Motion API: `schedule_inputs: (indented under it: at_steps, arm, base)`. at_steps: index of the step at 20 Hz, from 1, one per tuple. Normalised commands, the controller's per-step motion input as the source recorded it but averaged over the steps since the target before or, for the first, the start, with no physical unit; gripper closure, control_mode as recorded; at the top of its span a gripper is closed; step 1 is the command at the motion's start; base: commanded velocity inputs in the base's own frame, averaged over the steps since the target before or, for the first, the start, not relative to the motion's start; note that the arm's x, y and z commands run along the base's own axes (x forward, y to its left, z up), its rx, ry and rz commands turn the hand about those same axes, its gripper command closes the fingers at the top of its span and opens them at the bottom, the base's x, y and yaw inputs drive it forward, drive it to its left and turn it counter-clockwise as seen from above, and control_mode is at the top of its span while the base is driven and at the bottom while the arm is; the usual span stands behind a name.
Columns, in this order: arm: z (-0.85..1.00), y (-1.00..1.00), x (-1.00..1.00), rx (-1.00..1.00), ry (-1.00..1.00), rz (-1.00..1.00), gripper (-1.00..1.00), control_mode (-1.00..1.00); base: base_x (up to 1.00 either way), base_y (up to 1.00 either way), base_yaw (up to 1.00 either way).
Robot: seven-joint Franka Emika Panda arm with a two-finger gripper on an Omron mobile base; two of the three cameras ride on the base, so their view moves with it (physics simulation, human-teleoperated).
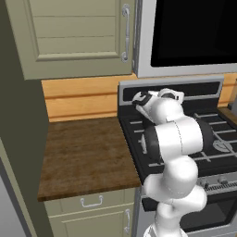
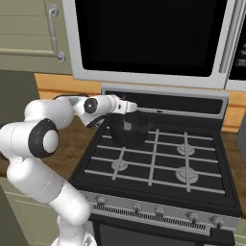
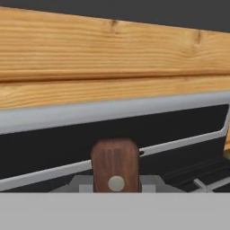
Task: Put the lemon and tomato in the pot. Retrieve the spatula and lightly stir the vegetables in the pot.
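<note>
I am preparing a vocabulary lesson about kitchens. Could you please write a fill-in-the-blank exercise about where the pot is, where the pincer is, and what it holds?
1. The pot stands on the rear ___ burner of the stove.
2. The pincer is directly ___ the pot.
3. In the hand view, the handle gripped in the pincer looks made of ___, with a pale rivet in it.
4. The counter lies on the ___ side of the stove.

Missing words: left; above; wood; left
</note>
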Motion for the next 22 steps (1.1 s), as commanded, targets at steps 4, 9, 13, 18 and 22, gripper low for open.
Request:
schedule_inputs:
  at_steps: [4, 9, 13, 18, 22]
  arm:
    - [0.02, 0.43, 0.00, 0.22, 0.00, 0.00, 1.00, -1.00]
    - [0.05, 0.10, 0.00, 0.23, 0.00, 0.00, 1.00, -1.00]
    - [-0.42, -0.05, 0.00, -0.02, -0.01, -0.03, 1.00, -1.00]
    - [-0.68, -0.28, 0.00, -0.13, -0.07, -0.05, 1.00, -1.00]
    - [-0.70, -0.48, -0.01, -0.19, -0.15, -0.04, 1.00, -1.00]
  base:
    - [0.00, 0.00, 0.00]
    - [0.00, 0.00, 0.00]
    - [0.00, 0.00, 0.00]
    - [0.00, 0.00, 0.00]
    - [0.00, 0.00, 0.00]
